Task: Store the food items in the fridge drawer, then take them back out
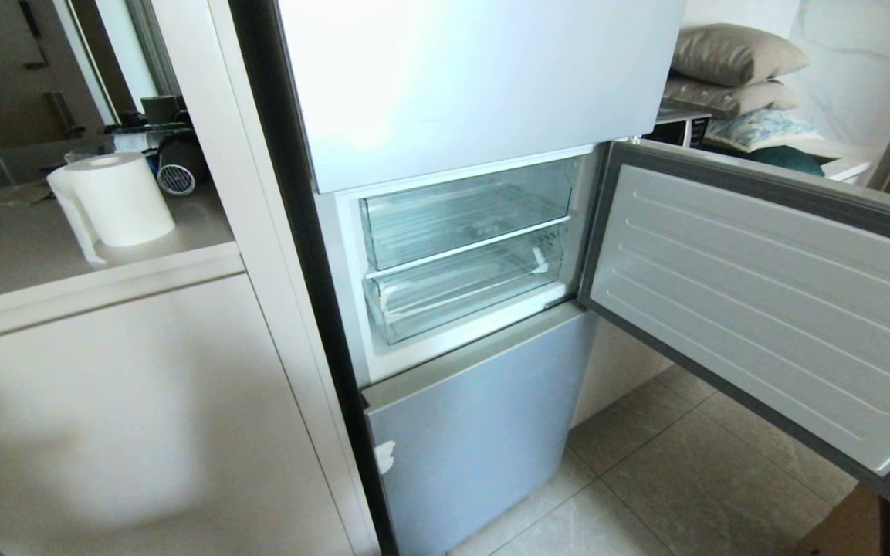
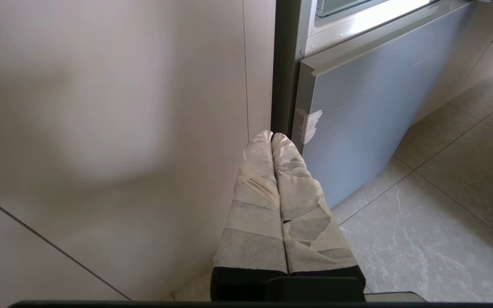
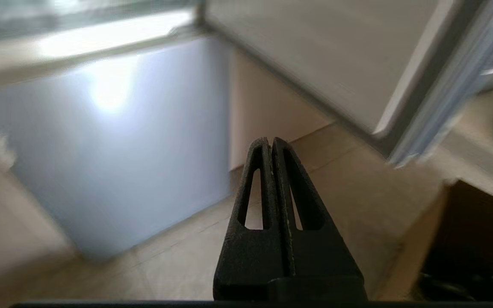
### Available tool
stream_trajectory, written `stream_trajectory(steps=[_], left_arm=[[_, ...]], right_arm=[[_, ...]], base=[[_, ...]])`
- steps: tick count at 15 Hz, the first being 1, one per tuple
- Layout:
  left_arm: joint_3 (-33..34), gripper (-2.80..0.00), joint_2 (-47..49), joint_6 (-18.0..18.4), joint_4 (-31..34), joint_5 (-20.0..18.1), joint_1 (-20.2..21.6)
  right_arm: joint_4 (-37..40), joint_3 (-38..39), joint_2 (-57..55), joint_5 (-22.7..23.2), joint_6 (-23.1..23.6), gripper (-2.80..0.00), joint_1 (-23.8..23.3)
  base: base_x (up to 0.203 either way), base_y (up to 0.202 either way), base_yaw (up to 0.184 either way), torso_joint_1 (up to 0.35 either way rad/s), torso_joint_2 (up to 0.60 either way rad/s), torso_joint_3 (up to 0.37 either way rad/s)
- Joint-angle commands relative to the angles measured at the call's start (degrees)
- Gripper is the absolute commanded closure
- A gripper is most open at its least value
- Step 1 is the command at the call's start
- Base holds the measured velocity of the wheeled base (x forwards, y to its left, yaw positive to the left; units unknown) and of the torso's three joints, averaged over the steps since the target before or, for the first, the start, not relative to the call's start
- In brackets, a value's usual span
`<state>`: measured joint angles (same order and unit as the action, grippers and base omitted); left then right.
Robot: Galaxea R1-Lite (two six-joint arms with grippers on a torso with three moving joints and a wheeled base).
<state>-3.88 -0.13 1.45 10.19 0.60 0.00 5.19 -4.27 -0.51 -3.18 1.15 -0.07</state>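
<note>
Left gripper point(image 2: 271, 136) and right gripper point(image 3: 270, 141) both closed, empty.

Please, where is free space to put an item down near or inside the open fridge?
Both clear bins look bare: the fridge drawer and the shorter bin above it, bordered by the open door on the right. The countertop is free to the left of the paper roll; behind the roll it is crowded with dark items.

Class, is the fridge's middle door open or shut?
Open: the ribbed white middle door swings out right, exposing the two clear plastic drawers.
</note>
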Motion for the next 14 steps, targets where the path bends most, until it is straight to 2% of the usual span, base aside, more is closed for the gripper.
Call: stream_trajectory(steps=[1, 3, 4, 5, 7, 9, 10, 12, 14], left_arm=[[0.0, 0.0, 0.1, 0.0, 0.1, 0.0, 0.0], [0.0, 0.0, 0.1, 0.0, 0.1, 0.0, 0.0], [0.0, 0.0, 0.1, 0.0, 0.1, 0.0, 0.0], [0.0, 0.0, 0.1, 0.0, 0.1, 0.0, 0.0], [0.0, 0.0, 0.1, 0.0, 0.1, 0.0, 0.0], [0.0, 0.0, 0.1, 0.0, 0.1, 0.0, 0.0], [0.0, 0.0, 0.1, 0.0, 0.1, 0.0, 0.0], [0.0, 0.0, 0.1, 0.0, 0.1, 0.0, 0.0], [0.0, 0.0, 0.1, 0.0, 0.1, 0.0, 0.0]], right_arm=[[-0.1, -6.4, -5.9, -4.7, -2.1, 0.0, -0.4], [-0.1, -17.4, -16.0, -7.3, -9.3, 0.0, -4.9], [-0.9, -22.5, -22.2, -7.4, -14.6, 0.0, -10.0], [-2.5, -26.1, -26.7, -6.0, -19.0, 0.0, -17.3], [-7.0, -29.8, -33.2, 0.0, -25.6, 0.0, -32.9], [-14.8, -31.7, -42.6, 8.7, -33.5, 0.0, -48.7], [-18.7, -32.2, -47.6, 11.8, -36.5, 0.0, -53.7], [-27.4, -32.7, -57.0, 16.3, -40.6, 0.0, -60.0], [-36.0, -32.2, -64.0, 18.3, -42.5, 0.0, -64.1]], base=[[0.0, 0.0, 0.0, 0.0, 0.0, 0.0], [0.0, 0.0, 0.0, 0.0, 0.0, 0.0], [0.0, 0.0, 0.0, 0.0, 0.0, 0.0], [0.0, 0.0, 0.0, 0.0, 0.0, 0.0], [0.0, 0.0, 0.0, 0.0, 0.0, 0.0], [0.0, 0.0, 0.0, 0.0, 0.0, 0.0], [0.0, 0.0, 0.0, 0.0, 0.0, 0.0], [0.0, 0.0, 0.0, 0.0, 0.0, 0.0], [0.0, 0.0, 0.0, 0.0, 0.0, 0.0]])
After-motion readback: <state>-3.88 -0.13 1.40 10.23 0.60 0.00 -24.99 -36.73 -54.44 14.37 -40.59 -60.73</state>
